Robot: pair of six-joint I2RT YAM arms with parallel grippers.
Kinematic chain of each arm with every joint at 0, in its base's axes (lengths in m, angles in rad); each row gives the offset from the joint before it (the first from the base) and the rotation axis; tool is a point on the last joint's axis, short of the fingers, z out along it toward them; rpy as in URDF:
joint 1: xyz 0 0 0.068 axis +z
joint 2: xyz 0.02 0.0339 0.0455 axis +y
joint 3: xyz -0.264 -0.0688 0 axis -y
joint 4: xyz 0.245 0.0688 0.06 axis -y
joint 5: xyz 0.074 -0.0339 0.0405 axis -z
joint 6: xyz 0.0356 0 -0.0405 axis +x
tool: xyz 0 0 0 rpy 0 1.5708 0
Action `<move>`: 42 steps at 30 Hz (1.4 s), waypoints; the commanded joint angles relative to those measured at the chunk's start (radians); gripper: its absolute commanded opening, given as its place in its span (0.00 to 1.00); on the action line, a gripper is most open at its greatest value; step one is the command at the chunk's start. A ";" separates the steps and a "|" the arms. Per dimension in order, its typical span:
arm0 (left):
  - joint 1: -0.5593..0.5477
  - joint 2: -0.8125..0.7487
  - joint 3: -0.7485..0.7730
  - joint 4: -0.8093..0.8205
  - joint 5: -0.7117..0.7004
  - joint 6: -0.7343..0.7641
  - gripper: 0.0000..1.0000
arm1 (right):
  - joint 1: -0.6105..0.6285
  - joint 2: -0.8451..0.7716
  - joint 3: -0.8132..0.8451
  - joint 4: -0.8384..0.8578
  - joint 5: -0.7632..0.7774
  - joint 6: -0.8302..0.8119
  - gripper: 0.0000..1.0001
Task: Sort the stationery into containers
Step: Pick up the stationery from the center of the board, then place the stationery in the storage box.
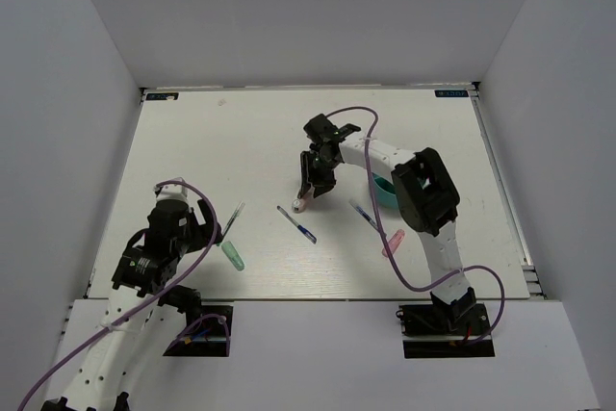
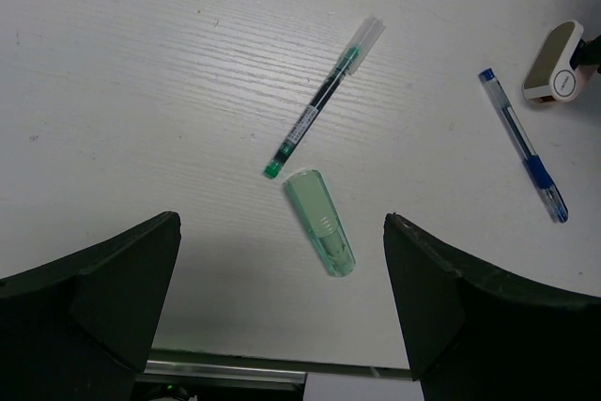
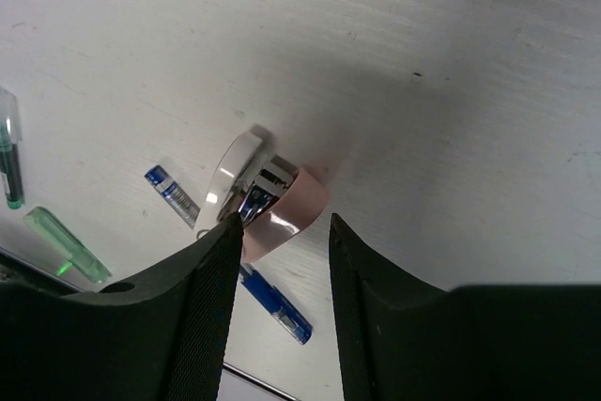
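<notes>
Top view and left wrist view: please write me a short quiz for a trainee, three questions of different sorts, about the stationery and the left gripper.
1. True or false: the left gripper is open and holds nothing.
2. Which thing lies nearest to the mint piece? A: the green pen. B: the tub. C: the pink piece.
3. How many pens lie on the table?

Key:
1: true.
2: A.
3: three, namely the green pen, a blue pen and a second blue pen.
</notes>
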 commanded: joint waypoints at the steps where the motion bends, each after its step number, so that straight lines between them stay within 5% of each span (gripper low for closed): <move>1: 0.006 -0.011 -0.008 0.014 0.004 0.008 1.00 | 0.005 0.020 0.016 0.010 0.038 0.021 0.45; 7: 0.006 -0.016 -0.008 0.013 0.001 0.003 1.00 | 0.015 0.032 0.006 0.025 0.061 0.021 0.42; 13: 0.006 -0.017 -0.010 0.014 0.004 0.003 1.00 | 0.018 0.037 -0.008 0.033 0.069 0.029 0.15; 21: 0.006 -0.022 -0.007 0.011 -0.002 0.002 1.00 | 0.018 0.029 -0.011 0.045 0.073 0.017 0.04; 42: 0.008 -0.014 -0.010 0.013 -0.010 0.003 1.00 | 0.010 -0.430 -0.131 0.114 0.171 -0.307 0.00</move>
